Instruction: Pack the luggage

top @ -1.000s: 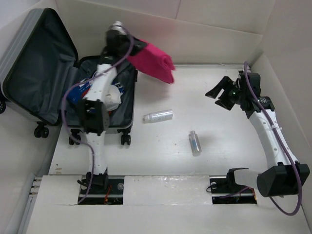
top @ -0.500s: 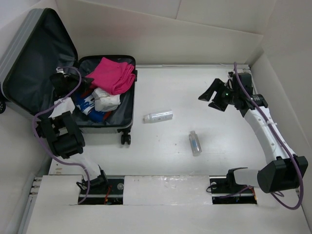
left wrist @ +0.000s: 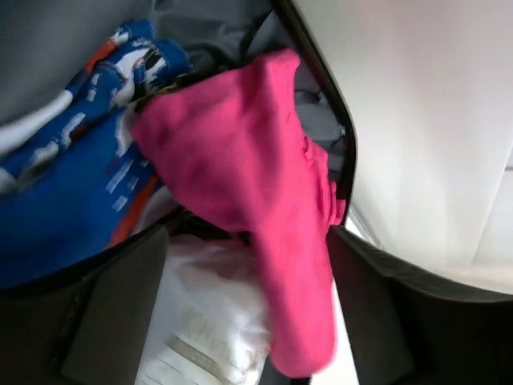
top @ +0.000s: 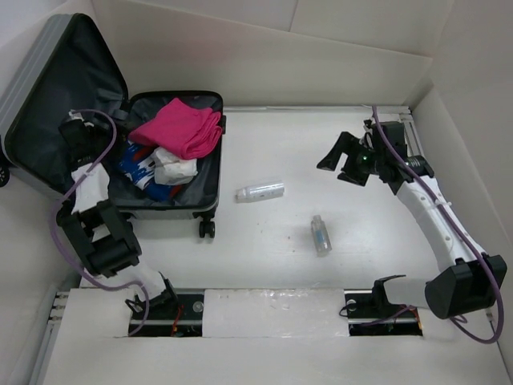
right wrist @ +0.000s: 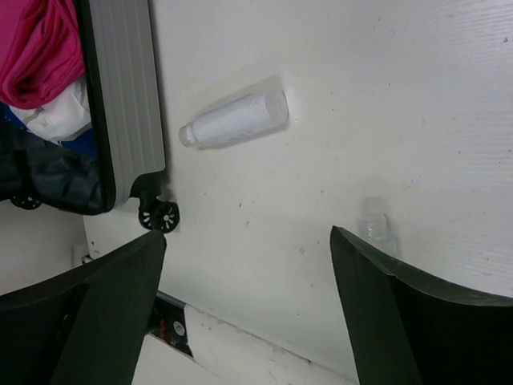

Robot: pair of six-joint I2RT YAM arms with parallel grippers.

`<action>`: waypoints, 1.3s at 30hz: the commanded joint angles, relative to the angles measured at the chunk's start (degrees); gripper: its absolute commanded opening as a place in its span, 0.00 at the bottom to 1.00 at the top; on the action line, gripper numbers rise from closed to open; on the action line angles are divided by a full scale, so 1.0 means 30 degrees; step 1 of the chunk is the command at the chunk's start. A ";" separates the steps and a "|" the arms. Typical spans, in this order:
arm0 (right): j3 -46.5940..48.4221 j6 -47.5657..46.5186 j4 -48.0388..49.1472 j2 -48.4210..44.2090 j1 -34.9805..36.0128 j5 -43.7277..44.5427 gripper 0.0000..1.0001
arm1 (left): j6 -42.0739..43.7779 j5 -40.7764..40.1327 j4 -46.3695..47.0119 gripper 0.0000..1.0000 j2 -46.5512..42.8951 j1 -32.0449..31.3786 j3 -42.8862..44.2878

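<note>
**Luggage open, both tools spread**

The silver-grey, ribbed, dark-lined luggage (top: pixel 48 88) lies open on the desk (top: pixel 280 233), with a pink garment (top: pixel 180 127) on top of its contents. The left tool (top: pixel 74 127) hangs spread over its lid. The right tool (top: pixel 337 164), also spread, is well to its right.

Light: bright, even | shadows: faint, soft-edged | glare: white table (top: pixel 272 233) washed out | blur: pink cloth (left wrist: pixel 264 200) smeared in left wrist view

Lab: white-walled robot table (top: pixel 280 241)
</note>
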 commanded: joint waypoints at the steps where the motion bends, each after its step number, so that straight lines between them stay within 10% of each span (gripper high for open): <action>1: -0.0143 -0.0601 -0.0159 0.0096 0.0761 0.0912 0.90 | 0.1685 -0.2120 -0.1164 0.79 -0.3596 -0.1130 0.0890; 4: -0.0348 -0.0601 -0.0159 0.0096 0.0939 0.1149 0.90 | 0.3152 -0.3707 -0.3562 0.86 -0.4769 -0.3581 0.1942; 9: -0.0348 -0.0601 -0.0335 -0.0080 0.0939 0.2258 0.80 | 0.5874 -0.5701 -0.5008 0.67 -0.5535 -1.0612 0.2386; 10: -0.0581 -0.0775 -0.0335 -0.0254 0.0939 0.2465 0.56 | 0.6258 -0.5705 -0.5010 0.67 -0.5535 -1.1961 0.2212; 14: -0.1312 -0.1040 -0.0921 -0.0693 0.0763 0.3138 0.13 | 0.7840 -0.6935 -0.6384 0.71 -0.2648 -1.8314 0.2881; 18: -0.2455 -0.1392 -0.1738 -0.1483 0.0587 0.3551 0.25 | 0.9771 -0.8689 -0.9016 0.77 0.1421 -2.1135 0.4929; 24: -0.4124 -0.1392 -0.2415 -0.3125 0.0384 0.3377 0.76 | 1.1621 -1.0595 -1.0196 0.84 0.5565 -2.1730 0.7014; 39: -0.5153 -0.1392 -0.3147 -0.4680 -0.0145 0.2848 0.82 | 1.3530 -0.9604 -0.9817 0.88 0.6975 -2.1730 0.4440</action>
